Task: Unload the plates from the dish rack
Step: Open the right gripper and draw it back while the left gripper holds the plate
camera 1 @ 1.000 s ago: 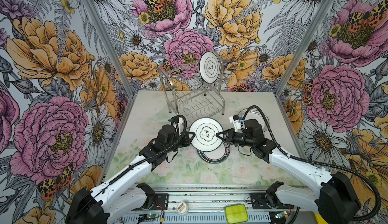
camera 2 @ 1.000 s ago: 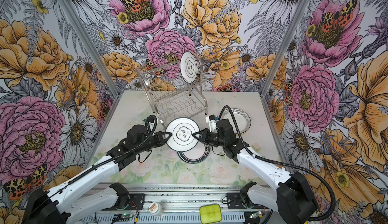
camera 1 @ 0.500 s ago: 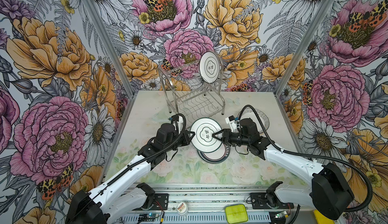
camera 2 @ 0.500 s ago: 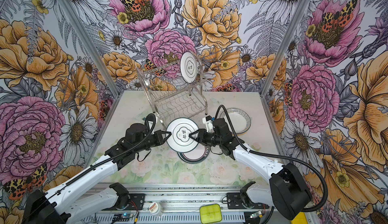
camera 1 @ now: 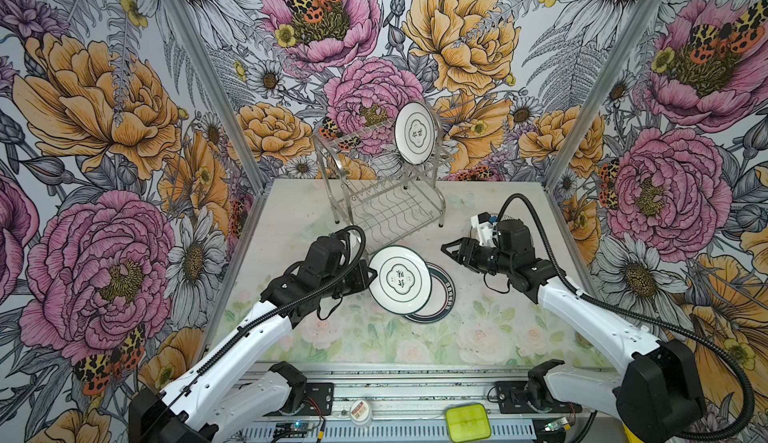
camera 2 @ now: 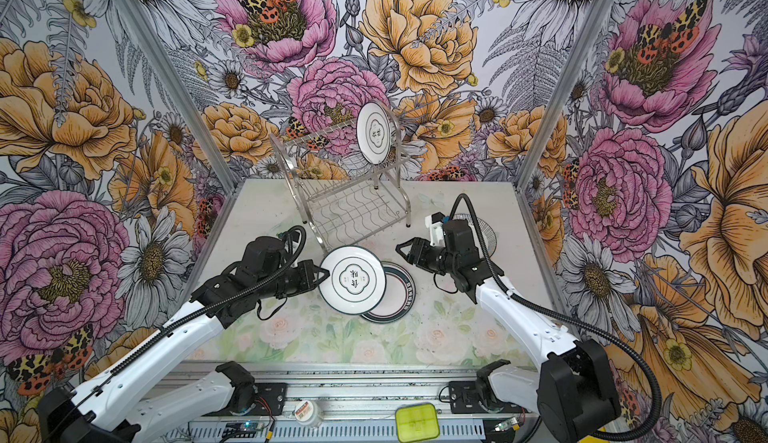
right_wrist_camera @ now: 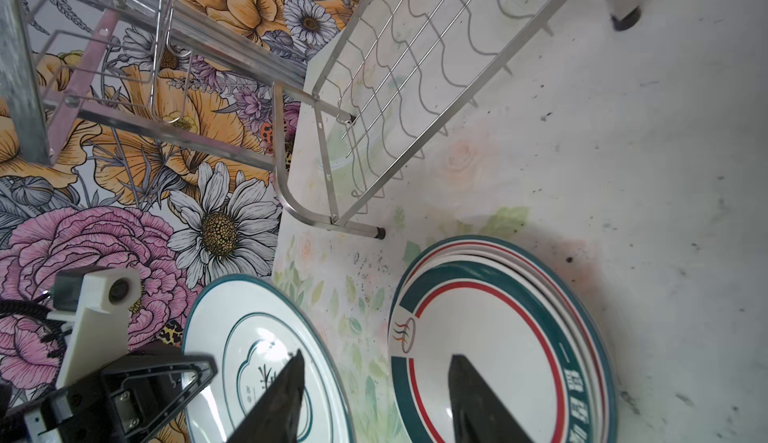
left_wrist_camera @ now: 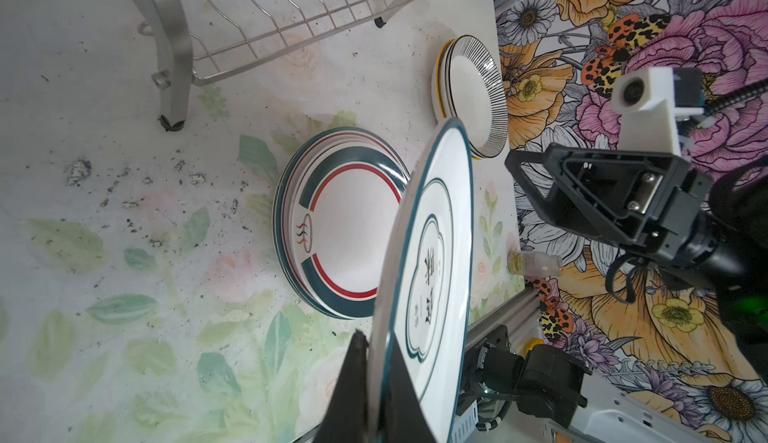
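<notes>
A white plate with a teal cloud emblem hangs tilted above the table, overlapping a stack of plates with teal and red bands. My left gripper is shut on that plate's left rim. My right gripper stands open, apart from the plate and to the right of it. The dish rack stands at the back. One emblem plate stands upright in its upper tier.
A stack of plates with striped rims lies at the right behind my right arm. A small bottle lies at the table's right edge. A green box sits on the front rail. Flowered walls close three sides.
My right gripper has let go of the emblem plate, opened and drawn back to the right. My left gripper still holds the plate, which has tilted over the banded stack.
</notes>
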You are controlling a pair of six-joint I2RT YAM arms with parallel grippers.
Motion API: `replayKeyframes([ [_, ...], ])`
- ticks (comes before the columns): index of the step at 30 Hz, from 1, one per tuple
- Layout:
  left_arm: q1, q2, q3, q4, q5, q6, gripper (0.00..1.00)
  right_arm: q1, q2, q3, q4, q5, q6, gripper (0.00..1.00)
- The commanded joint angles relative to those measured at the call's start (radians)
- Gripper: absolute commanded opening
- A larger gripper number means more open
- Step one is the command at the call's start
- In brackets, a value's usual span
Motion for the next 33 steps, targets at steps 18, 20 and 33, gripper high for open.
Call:
replayKeyframes([
  [18, -0.225, 0.127, 0.088, -0.071, -0.23, -0.179, 0.0, -0.062, 0.064, 0.291, -0.304, 0.533, -0.309, 0.61],
  [20, -0.225, 0.146, 0.097, -0.072, -0.232, -0.179, 0.0, -0.062, 0.059, 0.289, -0.305, 0.563, -0.313, 0.6],
  [33, -0.193, 0.3, 0.169, -0.071, -0.244, -0.156, 0.0, -0.06, 0.034, 0.241, -0.317, 0.615, -0.322, 0.63],
])
